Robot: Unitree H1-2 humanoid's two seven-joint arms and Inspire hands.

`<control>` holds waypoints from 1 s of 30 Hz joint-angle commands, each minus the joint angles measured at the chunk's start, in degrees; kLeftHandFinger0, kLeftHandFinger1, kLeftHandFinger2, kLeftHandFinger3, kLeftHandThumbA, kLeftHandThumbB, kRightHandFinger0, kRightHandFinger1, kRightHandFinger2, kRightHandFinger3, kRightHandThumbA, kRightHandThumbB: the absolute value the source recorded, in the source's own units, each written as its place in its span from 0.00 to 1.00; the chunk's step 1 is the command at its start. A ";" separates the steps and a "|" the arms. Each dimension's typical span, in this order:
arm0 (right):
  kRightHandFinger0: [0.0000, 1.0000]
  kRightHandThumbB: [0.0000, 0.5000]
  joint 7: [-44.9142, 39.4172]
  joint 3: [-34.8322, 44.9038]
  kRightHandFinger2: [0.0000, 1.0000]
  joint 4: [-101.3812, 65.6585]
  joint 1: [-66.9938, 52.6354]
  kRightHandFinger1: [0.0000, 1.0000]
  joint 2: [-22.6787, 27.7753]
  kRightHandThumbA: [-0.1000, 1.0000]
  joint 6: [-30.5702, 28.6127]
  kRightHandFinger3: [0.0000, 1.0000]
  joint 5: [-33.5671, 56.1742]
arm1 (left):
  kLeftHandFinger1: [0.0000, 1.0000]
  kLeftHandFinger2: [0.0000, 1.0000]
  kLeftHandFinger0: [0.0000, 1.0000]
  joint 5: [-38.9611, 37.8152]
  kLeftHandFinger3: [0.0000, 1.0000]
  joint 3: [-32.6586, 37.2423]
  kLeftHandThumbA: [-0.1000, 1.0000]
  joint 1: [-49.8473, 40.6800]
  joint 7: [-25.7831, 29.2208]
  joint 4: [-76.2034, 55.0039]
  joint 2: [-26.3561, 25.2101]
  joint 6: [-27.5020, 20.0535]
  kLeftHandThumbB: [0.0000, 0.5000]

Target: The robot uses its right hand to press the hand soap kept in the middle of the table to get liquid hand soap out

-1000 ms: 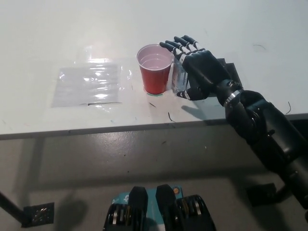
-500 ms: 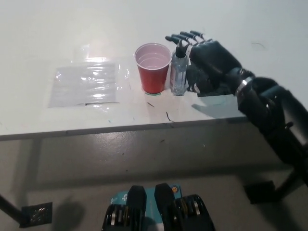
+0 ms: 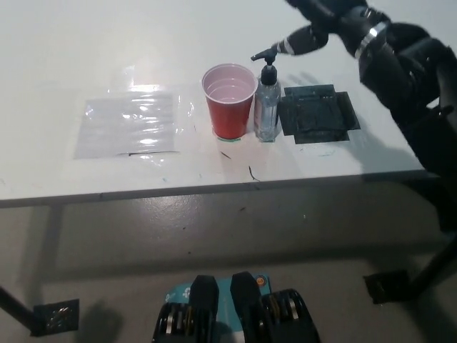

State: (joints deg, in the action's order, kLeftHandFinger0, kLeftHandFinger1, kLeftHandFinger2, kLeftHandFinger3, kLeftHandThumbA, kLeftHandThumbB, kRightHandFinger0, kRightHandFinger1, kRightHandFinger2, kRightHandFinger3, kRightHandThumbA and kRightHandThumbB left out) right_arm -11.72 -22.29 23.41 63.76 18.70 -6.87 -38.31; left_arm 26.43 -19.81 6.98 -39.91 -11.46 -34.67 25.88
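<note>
Head view. Hand soap bottle (image 3: pixel 268 107) stands upright near the middle of the white tabletop (image 3: pixel 214 28): clear body, black pump top with the nozzle pointing toward picture left. Directly to its left, touching or almost touching, stands a red cup (image 3: pixel 230 100), upright, open mouth up, pale inside. To the bottle's right, just beside it, a dark square mat (image 3: pixel 318 114) lies flat on the tabletop. Further left, well apart from the cup, a clear plastic sheet (image 3: pixel 128 125) lies flat, catching glare.

Right robot hand (image 3: pixel 314 25), black, is at the picture's top right, raised above the tabletop and mostly cut off by the top edge. One finger (image 3: pixel 289 45) reaches down-left toward the pump head; whether it touches the pump cannot be told. The hand holds nothing that shows; how far its fingers are spread cannot be told. The black arm (image 3: pixel 410 78) runs down the right edge.

Left robot hand not visible.
</note>
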 commanded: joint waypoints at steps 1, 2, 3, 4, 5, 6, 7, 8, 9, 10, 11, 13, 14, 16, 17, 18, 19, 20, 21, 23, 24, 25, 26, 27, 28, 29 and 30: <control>1.00 0.97 -1.86 2.35 1.00 -3.60 4.11 1.00 0.93 1.00 2.72 1.00 0.88 | 1.00 1.00 1.00 1.07 0.89 -1.16 1.00 0.15 -1.84 -2.20 -1.15 1.05 0.15; 1.00 0.89 -1.52 3.05 1.00 -4.80 3.76 1.00 1.93 1.00 1.75 1.00 1.02 | 1.00 1.00 1.00 1.25 0.91 -1.41 1.00 -0.11 -2.13 -2.46 -0.98 1.05 0.16; 1.00 0.89 -1.83 4.06 1.00 -5.90 3.37 1.00 2.82 1.00 2.22 1.00 1.53 | 1.00 1.00 1.00 1.33 0.90 -1.52 1.00 -0.09 -2.05 -2.51 -0.83 1.05 0.15; 1.00 0.89 -2.00 4.37 1.00 -6.22 3.24 1.00 2.93 1.00 2.31 1.00 1.48 | 1.00 1.00 1.00 1.38 0.90 -1.56 1.00 -0.09 -2.04 -2.55 -0.78 1.05 0.15; 1.00 0.86 -1.77 4.74 1.00 -6.68 3.14 1.00 3.35 1.00 2.15 1.00 1.26 | 1.00 1.00 1.00 1.42 0.90 -1.93 1.00 -0.26 -2.20 -2.56 -0.69 1.05 0.14; 1.00 0.85 -1.76 5.29 1.00 -7.48 2.88 1.00 3.81 1.00 2.42 1.00 1.26 | 1.00 1.00 1.00 1.32 0.91 -2.07 1.00 -0.29 -2.23 -2.38 -0.67 1.05 0.15; 1.00 0.85 -1.86 5.75 1.00 -8.19 2.59 1.00 4.23 1.00 2.70 1.00 1.30 | 1.00 1.00 1.00 1.38 0.91 -2.28 1.00 -0.22 -2.38 -2.37 -0.48 1.05 0.15; 1.00 0.86 -2.16 6.28 1.00 -9.00 2.40 1.00 4.48 1.00 3.23 1.00 1.49 | 1.00 1.00 1.00 1.47 0.91 -2.62 1.00 -0.49 -2.41 -2.44 -0.48 1.05 0.15; 1.00 0.84 -2.71 7.31 1.00 -10.98 1.46 1.00 5.64 1.00 3.65 1.00 1.97 | 1.00 1.00 1.00 1.31 0.91 -2.43 1.00 -0.58 -2.13 -2.49 -0.59 1.05 0.16; 1.00 0.84 -2.88 8.09 1.00 -12.29 0.73 1.00 6.42 1.00 3.75 1.00 2.18 | 1.00 1.00 1.00 1.09 0.86 -2.34 1.00 -0.63 -1.96 -2.35 -0.66 1.05 0.17; 1.00 0.85 -3.01 8.34 1.00 -12.60 0.56 1.00 6.50 1.00 3.78 1.00 2.12 | 1.00 1.00 1.00 0.99 0.86 -2.32 1.00 -0.66 -1.89 -2.21 -0.66 1.05 0.17; 1.00 0.82 -2.59 9.49 1.00 -14.47 -0.76 1.00 7.73 1.00 3.21 1.00 2.43 | 1.00 1.00 1.00 0.76 0.85 -2.46 1.00 -0.64 -1.72 -2.24 -0.45 1.05 0.17; 1.00 0.81 -2.13 10.28 1.00 -15.43 -1.68 1.00 8.00 1.00 3.29 1.00 2.70 | 1.00 1.00 1.00 0.80 0.84 -2.43 1.00 -0.71 -1.74 -2.33 -0.49 1.05 0.18; 1.00 0.82 -3.00 11.02 1.00 -17.89 -3.41 1.00 8.70 1.00 4.27 1.00 2.79 | 1.00 1.00 1.00 1.12 0.83 -2.59 1.00 -1.18 -1.87 -2.47 -0.44 1.05 0.22; 1.00 0.85 -3.59 11.53 1.00 -19.22 -4.33 1.00 8.92 1.00 5.45 1.00 2.85 | 1.00 1.00 1.00 1.01 0.83 -2.42 1.00 -1.25 -1.64 -2.39 -0.58 1.05 0.21; 1.00 0.84 -3.93 12.22 1.00 -20.58 -5.57 1.00 9.22 1.00 6.05 1.00 3.47 | 1.00 1.00 1.00 1.01 0.82 -2.16 1.00 -1.32 -1.46 -2.38 -0.80 1.05 0.19; 1.00 0.85 -4.13 13.11 1.00 -22.29 -7.42 1.00 9.70 1.00 6.29 1.00 4.41 | 1.00 1.00 1.00 0.88 0.82 -2.04 1.00 -1.36 -1.36 -2.39 -0.90 1.05 0.17; 1.00 0.83 -4.19 13.80 1.00 -23.94 -9.46 1.00 10.04 1.00 6.55 1.00 4.63 | 1.00 0.99 1.00 0.34 0.81 -2.07 1.00 -1.40 -1.27 -2.44 -0.93 1.05 0.18; 1.00 0.82 -4.15 14.04 1.00 -24.45 -10.19 1.00 9.98 1.00 6.45 1.00 4.65 | 1.00 1.00 1.00 0.41 0.81 -2.08 1.00 -1.44 -1.33 -2.32 -0.93 1.05 0.20; 1.00 0.78 -3.33 14.64 1.00 -25.25 -12.46 1.00 10.13 1.00 5.45 1.00 5.06 | 1.00 1.00 1.00 0.78 0.80 -2.37 1.00 -1.35 -1.41 -2.11 -0.68 1.05 0.21; 1.00 0.80 -2.95 15.01 1.00 -25.44 -13.55 1.00 10.11 1.00 5.23 1.00 5.37 | 1.00 0.99 1.00 0.50 0.79 -2.40 1.00 -1.40 -1.07 -2.12 -0.40 1.05 0.20; 1.00 0.80 -2.98 15.12 1.00 -25.51 -13.70 1.00 10.07 1.00 5.21 1.00 5.38 | 1.00 0.98 1.00 0.47 0.79 -2.40 1.00 -1.40 -1.03 -2.12 -0.37 1.05 0.21; 1.00 0.83 -2.39 15.94 1.00 -26.14 -16.09 1.00 9.71 1.00 5.54 1.00 6.00 | 1.00 0.98 1.00 0.54 0.79 -2.02 1.00 -1.61 -0.87 -2.20 -0.69 1.05 0.22; 1.00 0.84 -2.14 16.59 1.00 -26.53 -17.60 1.00 9.40 1.00 5.81 1.00 6.67 | 1.00 0.98 1.00 0.45 0.79 -2.17 1.00 -1.72 -0.87 -2.33 -0.57 1.05 0.22; 1.00 0.83 -2.05 16.85 1.00 -27.24 -18.81 1.00 9.36 1.00 6.01 1.00 6.30 | 1.00 0.99 1.00 0.14 0.82 -2.09 1.00 -1.75 -0.90 -2.31 -0.67 1.05 0.21; 1.00 0.85 -2.12 17.43 1.00 -27.73 -19.93 1.00 8.97 1.00 6.73 1.00 6.77 | 1.00 1.00 1.00 0.54 0.86 -2.26 1.00 -1.71 -1.30 -2.47 -0.54 1.05 0.20; 1.00 0.86 -2.15 18.08 1.00 -28.16 -21.07 1.00 8.71 1.00 7.26 1.00 7.42 | 1.00 1.00 1.00 0.38 0.87 -2.31 1.00 -1.48 -1.18 -2.41 -0.41 1.05 0.18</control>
State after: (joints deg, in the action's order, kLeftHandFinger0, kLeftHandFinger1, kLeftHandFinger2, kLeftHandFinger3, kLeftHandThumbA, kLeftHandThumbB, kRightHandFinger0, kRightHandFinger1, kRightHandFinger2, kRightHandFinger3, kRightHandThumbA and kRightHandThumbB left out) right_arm -14.66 -6.77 -1.63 43.83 27.11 -1.29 -34.08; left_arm 27.07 -21.09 5.18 -41.32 -12.23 -33.96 25.88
